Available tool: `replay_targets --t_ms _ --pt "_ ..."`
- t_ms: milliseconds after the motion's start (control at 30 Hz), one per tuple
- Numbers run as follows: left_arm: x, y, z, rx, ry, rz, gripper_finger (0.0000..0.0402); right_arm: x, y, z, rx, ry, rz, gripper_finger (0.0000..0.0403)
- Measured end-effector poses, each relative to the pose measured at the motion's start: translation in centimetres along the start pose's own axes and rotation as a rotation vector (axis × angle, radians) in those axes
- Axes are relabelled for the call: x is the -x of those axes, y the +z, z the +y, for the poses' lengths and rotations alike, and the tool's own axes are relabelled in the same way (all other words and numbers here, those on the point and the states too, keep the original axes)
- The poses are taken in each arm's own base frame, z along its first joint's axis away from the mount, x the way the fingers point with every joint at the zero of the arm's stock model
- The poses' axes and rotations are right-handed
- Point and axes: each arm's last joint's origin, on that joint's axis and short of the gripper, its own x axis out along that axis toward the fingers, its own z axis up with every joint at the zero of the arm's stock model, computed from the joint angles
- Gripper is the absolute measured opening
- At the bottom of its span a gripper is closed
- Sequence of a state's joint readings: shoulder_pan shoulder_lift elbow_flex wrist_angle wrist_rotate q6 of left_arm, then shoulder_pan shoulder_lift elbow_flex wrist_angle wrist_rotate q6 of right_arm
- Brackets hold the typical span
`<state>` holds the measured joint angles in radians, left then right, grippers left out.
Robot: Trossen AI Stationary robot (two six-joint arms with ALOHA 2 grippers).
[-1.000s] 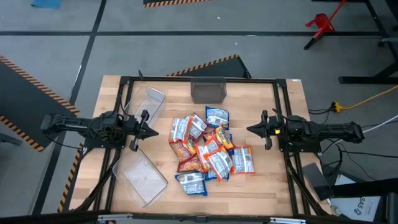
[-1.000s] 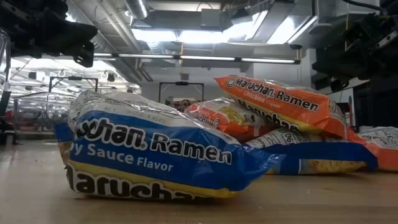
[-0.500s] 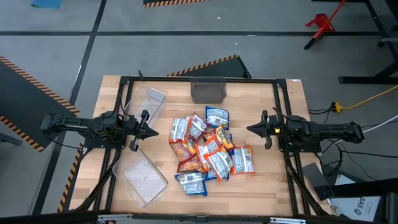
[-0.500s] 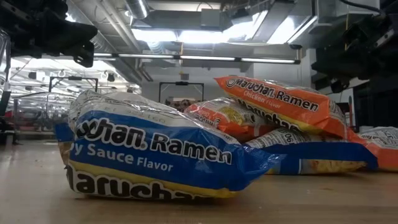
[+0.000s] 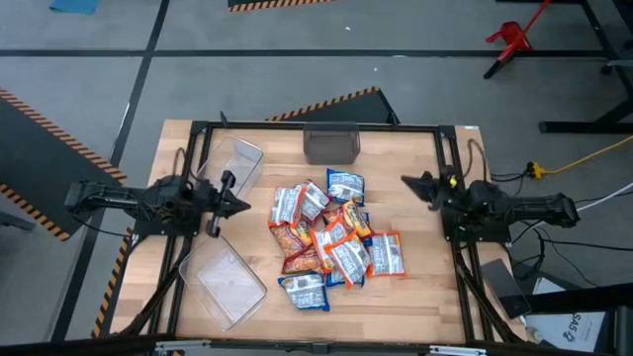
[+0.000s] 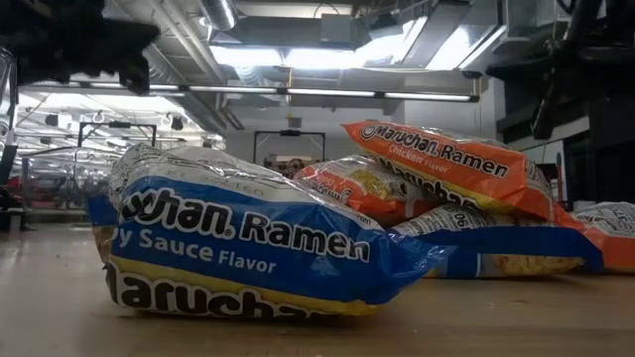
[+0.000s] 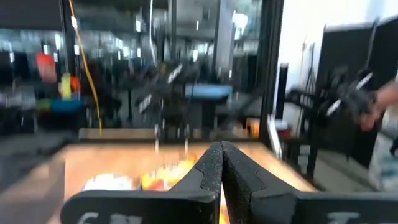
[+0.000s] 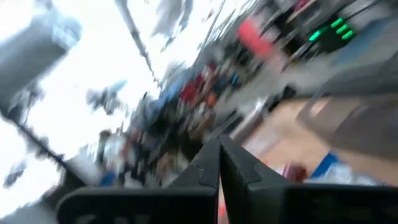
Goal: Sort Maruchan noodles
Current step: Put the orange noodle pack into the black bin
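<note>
Mid-table noodles (image 5: 331, 235), hands (image 5: 245, 205) flanking, apart

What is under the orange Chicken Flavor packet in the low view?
The orange Chicken Flavor packet lies on a blue-and-white packet and leans on another orange packet. Whatever lies deeper in the pile is covered.

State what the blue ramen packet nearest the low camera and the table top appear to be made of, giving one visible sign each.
Blue-and-white crinkly ramen packet: thin glossy plastic film, judging by its wrinkles and bright glints. Pale wooden table top: looks like matt wood, with plank-like grain lines showing.
</note>
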<state>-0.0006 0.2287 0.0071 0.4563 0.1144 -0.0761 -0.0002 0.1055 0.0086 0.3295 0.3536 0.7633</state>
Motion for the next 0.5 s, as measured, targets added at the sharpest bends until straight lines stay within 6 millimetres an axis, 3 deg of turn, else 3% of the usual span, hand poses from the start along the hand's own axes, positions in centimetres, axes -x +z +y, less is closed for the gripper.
replay_targets --t_ms 200,500 --pt "0.3 2.4 -0.2 -0.002 -0.029 -0.253 0.0000 0.1 0.8 -0.1 -0.044 -0.124 -0.191 0.0001" --pt "1.7 5.4 -0.3 0.061 0.029 -0.605 0.0000 0.3 2.0 0.6 -0.084 -0.116 -0.336 0.0001"
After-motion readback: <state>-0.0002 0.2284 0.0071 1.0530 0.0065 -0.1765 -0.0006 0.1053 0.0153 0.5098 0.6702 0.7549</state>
